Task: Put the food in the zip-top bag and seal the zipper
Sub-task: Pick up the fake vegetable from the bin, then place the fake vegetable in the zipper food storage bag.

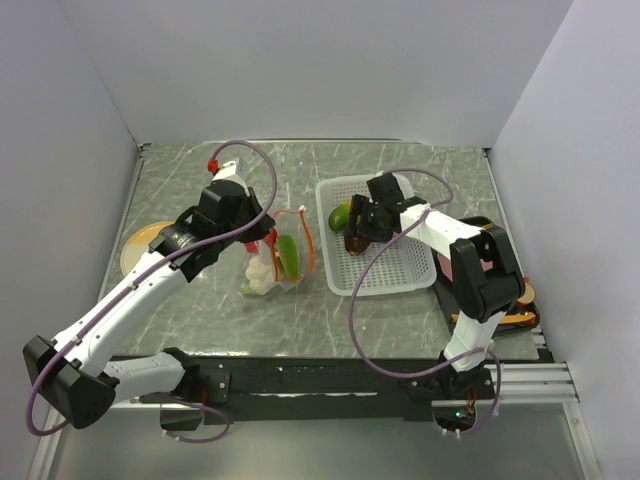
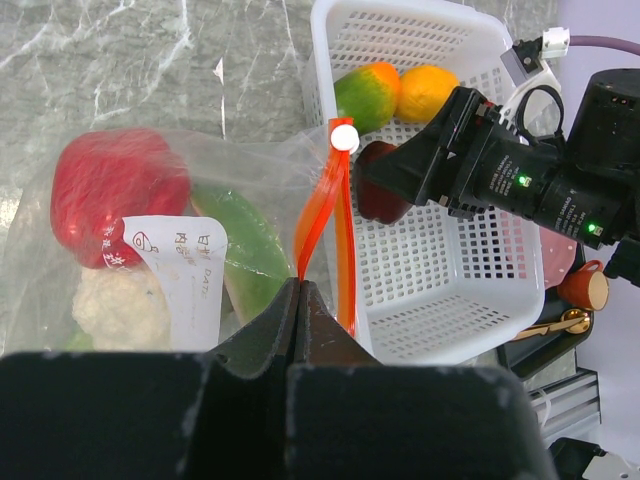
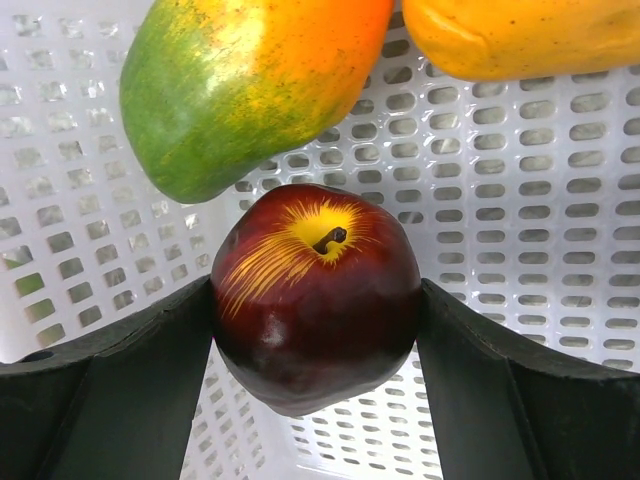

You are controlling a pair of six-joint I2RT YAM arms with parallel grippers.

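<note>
Apple (image 3: 315, 300) between right fingers (image 3: 120, 390)

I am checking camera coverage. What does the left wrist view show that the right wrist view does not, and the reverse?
Only left wrist: the zip-top bag holding red pepper, cauliflower and watermelon slice, its zipper pinched by the left gripper. Only right wrist: the yellow stem end of the dark red apple. Both: that apple in the right gripper, mango, orange, basket.
</note>
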